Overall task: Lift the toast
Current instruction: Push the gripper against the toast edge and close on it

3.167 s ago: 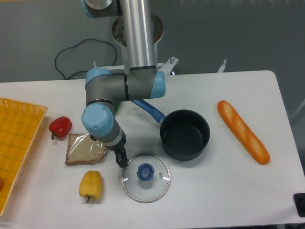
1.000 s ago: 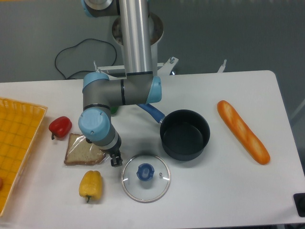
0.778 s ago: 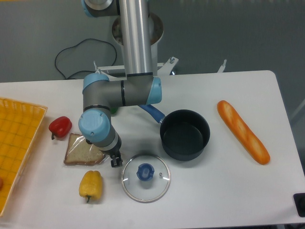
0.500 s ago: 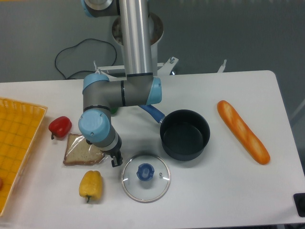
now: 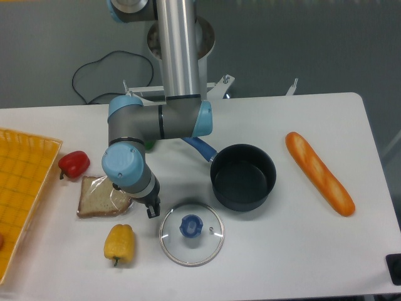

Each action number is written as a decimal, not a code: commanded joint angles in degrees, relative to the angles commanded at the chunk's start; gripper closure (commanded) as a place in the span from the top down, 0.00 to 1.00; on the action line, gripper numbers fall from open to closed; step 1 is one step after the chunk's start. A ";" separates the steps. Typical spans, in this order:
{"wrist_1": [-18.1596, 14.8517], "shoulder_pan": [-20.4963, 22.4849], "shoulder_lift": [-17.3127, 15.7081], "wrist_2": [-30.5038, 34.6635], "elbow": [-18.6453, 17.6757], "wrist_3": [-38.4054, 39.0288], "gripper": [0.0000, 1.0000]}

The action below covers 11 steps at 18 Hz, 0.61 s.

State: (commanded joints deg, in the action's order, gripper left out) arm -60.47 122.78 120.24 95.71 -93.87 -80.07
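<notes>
Basket (image 5: 19,188): yellow mesh, at the left edge of the table (image 5: 282,251), partly cut off by the frame.
Red pepper (image 5: 74,163): just right of the basket's far corner, apart from the bread.
Toast (image 5: 99,196): flat on the table in crinkly clear wrap, near-right of the red pepper and directly beyond the yellow pepper; its right edge runs under the arm's wrist.
Yellow pepper (image 5: 119,242): near side of the toast, stem end pointing toward the near edge.
Gripper (image 5: 150,211): dark tip low over the table at the toast's right edge, between the toast and the lid. The wrist hides most of it, but the fingers are nearly closed; I cannot tell whether they touch the wrap.
Lid (image 5: 191,232): glass with a blue knob, flat on the table just right of the gripper.
Pot (image 5: 243,176): dark, uncovered, blue handle pointing far-left beneath the arm.
Baguette (image 5: 319,172): long and orange, lying diagonally well to the right of the pot.
</notes>
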 joint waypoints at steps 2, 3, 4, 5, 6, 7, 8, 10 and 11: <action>-1.40 0.17 0.00 0.00 1.40 0.00 0.02; -2.89 0.26 0.00 -0.09 2.54 0.00 0.02; -4.73 0.35 0.00 -0.26 3.68 0.00 0.02; -6.31 0.44 0.00 -0.44 4.65 0.00 0.02; -7.37 0.61 -0.09 -0.53 5.27 0.00 0.02; -7.91 0.79 -0.26 -0.61 5.62 -0.09 0.02; -8.00 0.79 -0.70 -0.62 5.72 -0.09 0.02; -9.05 1.32 -1.49 -0.79 5.89 -0.09 0.02; -9.84 1.41 -1.58 -1.23 6.50 -0.09 0.02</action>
State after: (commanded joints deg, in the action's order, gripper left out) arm -70.30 124.19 118.65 94.49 -87.37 -80.16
